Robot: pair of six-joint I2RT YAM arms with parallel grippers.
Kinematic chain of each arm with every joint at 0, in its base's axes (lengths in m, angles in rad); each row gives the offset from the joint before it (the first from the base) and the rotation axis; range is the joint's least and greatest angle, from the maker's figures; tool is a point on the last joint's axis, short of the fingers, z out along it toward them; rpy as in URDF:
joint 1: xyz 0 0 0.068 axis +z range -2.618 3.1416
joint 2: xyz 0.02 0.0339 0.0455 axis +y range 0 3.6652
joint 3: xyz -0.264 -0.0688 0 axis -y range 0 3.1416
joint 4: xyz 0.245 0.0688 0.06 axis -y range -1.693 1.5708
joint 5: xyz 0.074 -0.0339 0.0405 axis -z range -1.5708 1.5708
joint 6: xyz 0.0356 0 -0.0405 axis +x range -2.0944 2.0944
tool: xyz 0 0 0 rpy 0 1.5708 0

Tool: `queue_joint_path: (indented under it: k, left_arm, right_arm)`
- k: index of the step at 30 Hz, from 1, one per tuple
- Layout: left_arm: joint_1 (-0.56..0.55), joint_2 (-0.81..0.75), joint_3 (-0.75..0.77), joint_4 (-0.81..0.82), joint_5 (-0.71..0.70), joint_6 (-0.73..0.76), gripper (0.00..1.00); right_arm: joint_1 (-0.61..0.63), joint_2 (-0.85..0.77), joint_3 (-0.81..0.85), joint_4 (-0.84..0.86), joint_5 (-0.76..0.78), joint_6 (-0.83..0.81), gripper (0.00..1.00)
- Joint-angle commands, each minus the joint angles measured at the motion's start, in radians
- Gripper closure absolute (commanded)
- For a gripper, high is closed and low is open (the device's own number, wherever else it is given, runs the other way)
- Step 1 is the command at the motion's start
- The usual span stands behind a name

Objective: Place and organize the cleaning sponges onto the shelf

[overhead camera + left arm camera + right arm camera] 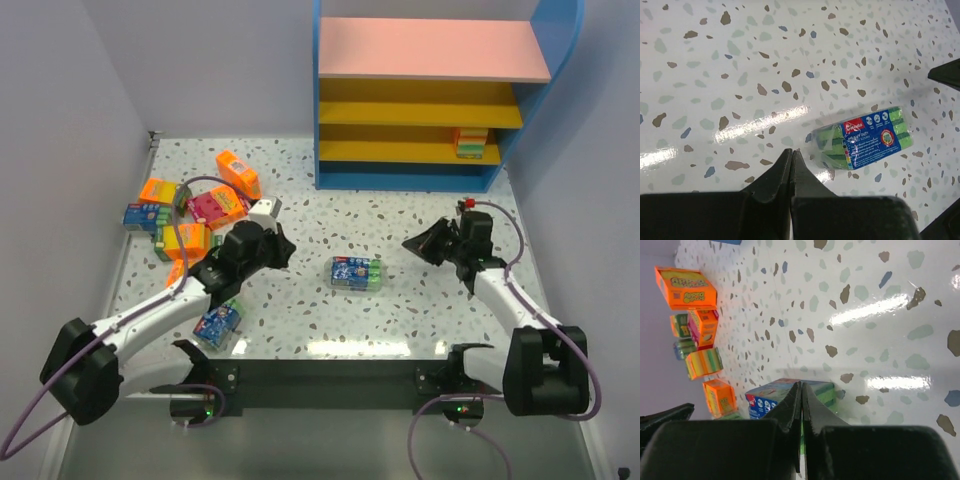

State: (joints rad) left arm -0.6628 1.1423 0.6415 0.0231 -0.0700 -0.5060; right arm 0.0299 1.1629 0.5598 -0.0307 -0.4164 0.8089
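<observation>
A blue sponge pack with green edges lies alone mid-table, also in the left wrist view and the right wrist view. My left gripper is shut and empty, its tips just left of this pack. My right gripper is shut and empty, its tips pointing at the pack from the right. Several orange, magenta and blue packs lie in a pile at the left. The blue-framed shelf stands at the back, with a few packs stacked on a yellow tier.
A blue pack lies by the left arm near the front edge. An orange pack stands at the back of the pile. White walls close in on the left and right sides. The pile also shows in the right wrist view.
</observation>
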Motion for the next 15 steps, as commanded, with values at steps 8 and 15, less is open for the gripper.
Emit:
queue_joint_path:
  k: [8,15]
  left_arm:
    - [0.008,-0.07,-0.058,0.0,0.047,-0.009,0.94]
    - [0.008,-0.006,-0.057,0.075,0.128,-0.02,0.96]
  right_arm:
    - [-0.013,-0.097,0.091,-0.191,-0.119,-0.229,0.57]
    - [0.07,-0.126,0.078,-0.301,-0.075,-0.329,0.35]
